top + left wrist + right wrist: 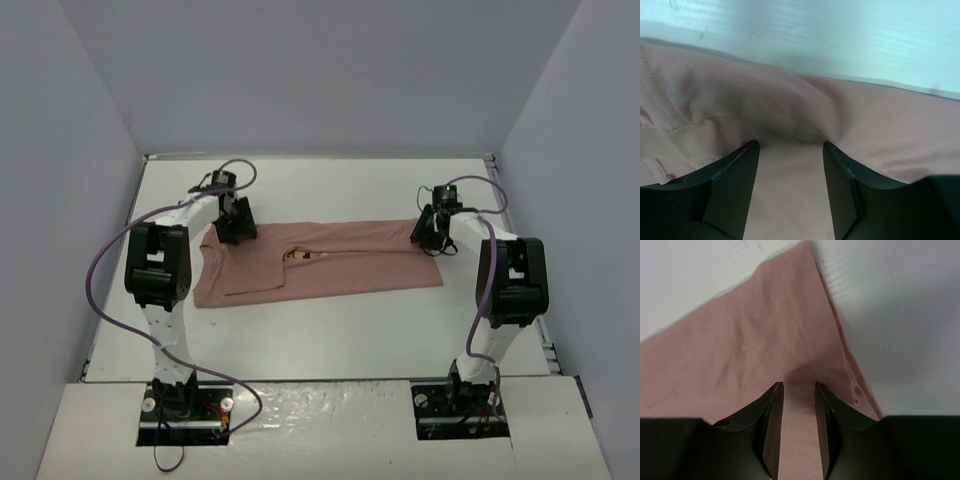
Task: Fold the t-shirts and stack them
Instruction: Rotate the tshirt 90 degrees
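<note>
Left claw (236,224), right claw (432,234) over t-shirt (330,266) ends.

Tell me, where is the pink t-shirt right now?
In the top view, the pink t-shirt lies flat mid-table, reaching from the left tool to the right tool.

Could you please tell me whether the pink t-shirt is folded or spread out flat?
Partly folded: the pink t-shirt lies as a long narrow band, layers overlapping at its left end.
</note>
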Controlling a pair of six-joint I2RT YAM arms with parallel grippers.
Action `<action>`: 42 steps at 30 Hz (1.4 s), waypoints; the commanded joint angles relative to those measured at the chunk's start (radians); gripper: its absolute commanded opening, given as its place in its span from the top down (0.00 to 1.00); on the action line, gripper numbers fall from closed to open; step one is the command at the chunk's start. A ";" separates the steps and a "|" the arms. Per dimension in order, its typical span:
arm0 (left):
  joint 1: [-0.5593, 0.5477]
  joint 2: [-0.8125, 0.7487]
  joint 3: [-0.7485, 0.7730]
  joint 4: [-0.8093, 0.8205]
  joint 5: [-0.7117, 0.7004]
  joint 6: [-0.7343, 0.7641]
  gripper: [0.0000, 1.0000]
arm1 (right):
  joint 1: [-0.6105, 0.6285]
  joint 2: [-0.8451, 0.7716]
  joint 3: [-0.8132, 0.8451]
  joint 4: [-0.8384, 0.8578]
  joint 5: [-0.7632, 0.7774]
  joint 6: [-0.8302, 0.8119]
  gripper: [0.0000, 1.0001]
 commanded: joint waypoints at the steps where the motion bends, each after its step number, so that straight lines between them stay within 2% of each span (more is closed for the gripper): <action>1: 0.048 -0.025 -0.049 0.041 -0.056 -0.039 0.50 | -0.019 -0.006 -0.072 0.073 0.063 0.020 0.71; 7: 0.105 -0.002 -0.077 0.050 -0.080 -0.023 0.50 | -0.031 -0.037 -0.135 0.079 0.154 0.001 0.71; 17: 0.117 -0.051 0.000 0.001 -0.124 0.026 0.50 | -0.008 -0.180 -0.107 0.030 0.214 -0.058 0.70; 21: 0.097 -0.173 0.005 -0.013 -0.097 0.006 0.44 | 0.076 -0.236 -0.036 -0.014 0.228 -0.161 0.65; 24: 0.064 -0.267 -0.027 -0.025 -0.097 -0.037 0.32 | 0.112 -0.242 -0.003 -0.044 0.226 -0.187 0.60; 27: 0.019 -0.337 -0.083 -0.038 -0.114 -0.080 0.23 | 0.136 -0.216 0.004 -0.058 0.213 -0.186 0.58; 31: -0.029 -0.348 -0.198 -0.034 -0.151 -0.127 0.23 | 0.147 -0.150 0.010 -0.058 0.207 -0.181 0.58; 35: -0.060 -0.297 -0.247 -0.025 -0.165 -0.159 0.23 | 0.164 -0.074 0.038 -0.057 0.204 -0.190 0.58; 42: -0.062 -0.141 -0.227 -0.013 -0.172 -0.165 0.23 | 0.205 0.035 0.018 -0.057 0.208 -0.190 0.59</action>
